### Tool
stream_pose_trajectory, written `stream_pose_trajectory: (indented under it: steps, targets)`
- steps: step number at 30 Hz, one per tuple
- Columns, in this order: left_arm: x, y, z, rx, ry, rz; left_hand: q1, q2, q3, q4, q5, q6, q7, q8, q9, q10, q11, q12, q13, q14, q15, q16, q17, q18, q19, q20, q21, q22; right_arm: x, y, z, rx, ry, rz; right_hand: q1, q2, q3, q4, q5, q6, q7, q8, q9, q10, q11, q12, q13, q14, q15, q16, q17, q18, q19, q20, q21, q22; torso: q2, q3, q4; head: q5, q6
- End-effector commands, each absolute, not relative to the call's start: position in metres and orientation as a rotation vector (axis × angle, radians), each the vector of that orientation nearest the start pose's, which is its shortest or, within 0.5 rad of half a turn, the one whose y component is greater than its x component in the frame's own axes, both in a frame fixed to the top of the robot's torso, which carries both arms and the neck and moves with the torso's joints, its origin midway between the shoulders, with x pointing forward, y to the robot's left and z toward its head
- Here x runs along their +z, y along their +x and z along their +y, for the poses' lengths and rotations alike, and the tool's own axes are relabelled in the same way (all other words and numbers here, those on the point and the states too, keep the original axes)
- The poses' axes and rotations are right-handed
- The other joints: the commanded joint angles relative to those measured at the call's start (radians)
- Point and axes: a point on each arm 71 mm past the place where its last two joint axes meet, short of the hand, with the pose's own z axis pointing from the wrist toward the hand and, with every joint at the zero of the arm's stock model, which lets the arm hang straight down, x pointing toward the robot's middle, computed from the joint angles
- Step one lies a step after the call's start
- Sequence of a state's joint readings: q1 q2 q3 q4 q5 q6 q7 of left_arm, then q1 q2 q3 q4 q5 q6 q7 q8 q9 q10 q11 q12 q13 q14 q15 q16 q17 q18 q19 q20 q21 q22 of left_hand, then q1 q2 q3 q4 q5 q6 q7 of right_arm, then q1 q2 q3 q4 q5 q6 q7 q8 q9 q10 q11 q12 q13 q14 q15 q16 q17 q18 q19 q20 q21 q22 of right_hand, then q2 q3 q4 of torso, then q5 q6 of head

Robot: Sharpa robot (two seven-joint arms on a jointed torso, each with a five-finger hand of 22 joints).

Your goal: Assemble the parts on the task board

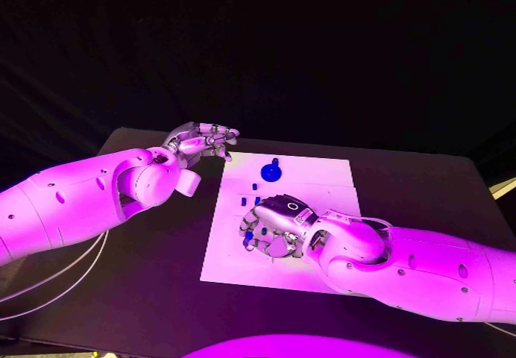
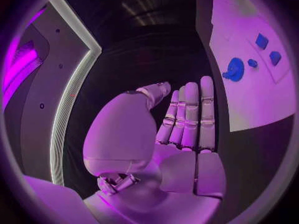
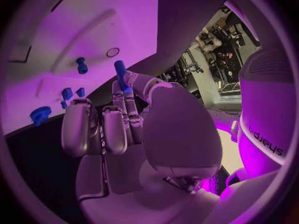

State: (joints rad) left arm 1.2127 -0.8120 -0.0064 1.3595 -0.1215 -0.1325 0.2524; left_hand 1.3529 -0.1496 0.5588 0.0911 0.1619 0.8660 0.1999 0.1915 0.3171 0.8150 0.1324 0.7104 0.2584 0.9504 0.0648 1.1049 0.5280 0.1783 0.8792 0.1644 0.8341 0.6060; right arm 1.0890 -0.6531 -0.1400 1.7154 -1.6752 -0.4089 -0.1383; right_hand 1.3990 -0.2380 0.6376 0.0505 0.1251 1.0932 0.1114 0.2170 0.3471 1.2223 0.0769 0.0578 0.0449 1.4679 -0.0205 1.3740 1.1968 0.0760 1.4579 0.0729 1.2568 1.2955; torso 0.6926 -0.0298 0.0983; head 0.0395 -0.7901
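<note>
The white task board [image 1: 318, 183] lies in the middle of the table. My right hand [image 1: 277, 226] hovers over the board's near left part and pinches a small blue peg [image 3: 120, 70] between thumb and finger; the peg [image 1: 248, 238] shows at the hand's left side. A blue round toothed part [image 1: 272, 171] sits on the board's far half, with small blue pieces [image 1: 250, 200] just nearer. My left hand [image 1: 204, 140] is off the board's far left corner, fingers straight and side by side [image 2: 190, 117], holding nothing.
The board [image 3: 93, 30] has a small round hole [image 3: 112, 52], a long curved slot and a square recess, with another blue peg [image 3: 81, 64] lying close by. Black table surrounds the board [image 2: 249, 102]. White cables hang from my left arm.
</note>
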Motion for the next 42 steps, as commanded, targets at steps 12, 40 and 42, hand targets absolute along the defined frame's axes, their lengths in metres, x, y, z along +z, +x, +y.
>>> stream_pose_trajectory:
  steps: [12, 40, 42]
  targets:
    - [-0.177, 0.521, 0.232, -1.503, -1.031, 1.572, -0.002, 0.019, -0.019, 0.011, -0.005, -0.018, 0.003, 0.006, -0.009, -0.001, 0.003, -0.009, -0.013, 0.004, 0.003, -0.013, -0.010, 0.006, 0.019, 0.000, -0.020, -0.011, -0.241, 0.382, -0.060, 0.936, -0.480, 1.639, -0.013, 0.050, 0.055, -0.027, 0.013, 0.015, 0.006, 0.046, 0.032, 0.107, -0.031, 0.029, 0.036, 0.035, -0.012, 0.010, 0.007, -0.020, 0.042, -0.006, 0.014, 0.162, 0.000, 0.0006, -0.0005, 0.007, -0.007]
    - [-0.177, 0.521, 0.235, -1.496, -1.035, 1.570, -0.002, 0.019, -0.019, 0.011, -0.005, -0.018, 0.003, 0.006, -0.009, -0.001, 0.003, -0.009, -0.013, 0.004, 0.003, -0.013, -0.010, 0.006, 0.019, 0.000, -0.020, -0.011, -0.245, 0.380, -0.050, 0.900, -0.525, 1.658, -0.037, 0.045, 0.048, -0.033, 0.010, 0.008, 0.009, 0.051, 0.043, 0.104, -0.027, 0.017, 0.035, 0.032, -0.009, 0.007, 0.001, -0.019, 0.039, -0.005, 0.007, 0.162, 0.000, -0.0018, 0.0007, 0.002, -0.006]
    - [-0.177, 0.521, 0.235, -1.496, -1.035, 1.571, -0.002, 0.019, -0.019, 0.011, -0.005, -0.018, 0.003, 0.006, -0.009, -0.001, 0.003, -0.009, -0.013, 0.004, 0.003, -0.013, -0.010, 0.006, 0.019, 0.000, -0.020, -0.011, -0.246, 0.379, -0.049, 0.902, -0.528, 1.661, -0.045, 0.043, 0.042, -0.034, 0.009, 0.006, 0.009, 0.053, 0.046, 0.104, -0.027, 0.013, 0.036, 0.032, -0.009, 0.007, 0.001, -0.019, 0.038, -0.004, 0.006, 0.162, -0.001, -0.0018, 0.0006, 0.003, -0.007]
